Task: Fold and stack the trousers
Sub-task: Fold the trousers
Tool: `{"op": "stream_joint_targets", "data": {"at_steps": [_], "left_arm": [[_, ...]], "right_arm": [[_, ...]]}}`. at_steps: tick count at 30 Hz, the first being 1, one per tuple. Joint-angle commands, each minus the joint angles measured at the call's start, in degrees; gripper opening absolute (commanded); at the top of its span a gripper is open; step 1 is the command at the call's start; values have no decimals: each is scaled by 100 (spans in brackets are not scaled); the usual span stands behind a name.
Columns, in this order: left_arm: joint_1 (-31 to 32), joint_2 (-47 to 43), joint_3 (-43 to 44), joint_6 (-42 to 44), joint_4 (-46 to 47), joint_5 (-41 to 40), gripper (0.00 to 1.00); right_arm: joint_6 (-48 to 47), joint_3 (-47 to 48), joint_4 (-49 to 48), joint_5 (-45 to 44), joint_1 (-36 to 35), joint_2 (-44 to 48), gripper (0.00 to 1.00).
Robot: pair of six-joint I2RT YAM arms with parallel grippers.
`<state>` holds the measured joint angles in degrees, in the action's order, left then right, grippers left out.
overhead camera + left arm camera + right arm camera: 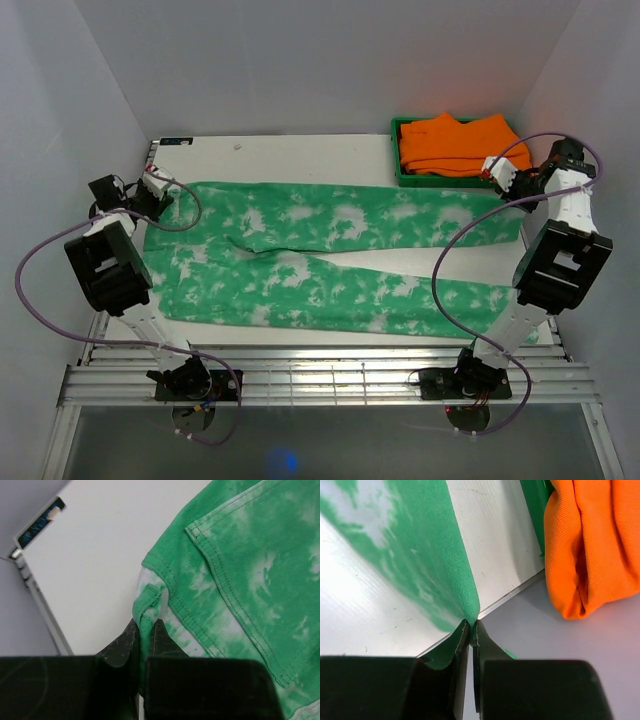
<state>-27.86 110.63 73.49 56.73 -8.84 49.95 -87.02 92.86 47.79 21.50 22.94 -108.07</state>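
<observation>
White table, pale walls on three sides; trousers spread, seemingly flat.

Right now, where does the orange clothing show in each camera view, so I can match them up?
Top external: orange clothing sits in the green bin, upper right of the picture.
Left wrist: not in it.
Right wrist: orange clothing fills the upper right corner.
Shared landmark: the trousers, mottled green and white, show in all three views.
</observation>
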Motion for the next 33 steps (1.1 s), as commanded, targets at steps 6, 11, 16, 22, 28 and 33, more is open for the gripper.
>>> {"op": "stream_joint_targets", "data": {"at_steps": [6, 11, 16, 22, 28, 33], "left_arm": [[-325, -1156, -1204, -1470, 3861, 357, 0], [-764, -1640, -1557, -1612, 4031, 830, 0], [-1466, -2368, -2311, -1806, 4154, 1454, 0], [-2336, -3213, -3314, -782, 3060, 2569, 0], [-3400, -2988, -3342, 5825, -2889, 2679, 0], [-3832, -1329, -2220, 7853, -5335, 1536, 0]], "right_arm": [[-236, -391, -156, 689, 438, 734, 8], [-850, -1100, -138, 847, 852, 1402, 8], [-1483, -1744, 89, 1339, 1555, 2403, 8], [-3249, -3228, 811, 1252, 2188, 3581, 8], [-4260, -4519, 1092, 664, 2671, 4074, 8], [-4981, -5154, 1136, 180, 3075, 4285, 8]]}}
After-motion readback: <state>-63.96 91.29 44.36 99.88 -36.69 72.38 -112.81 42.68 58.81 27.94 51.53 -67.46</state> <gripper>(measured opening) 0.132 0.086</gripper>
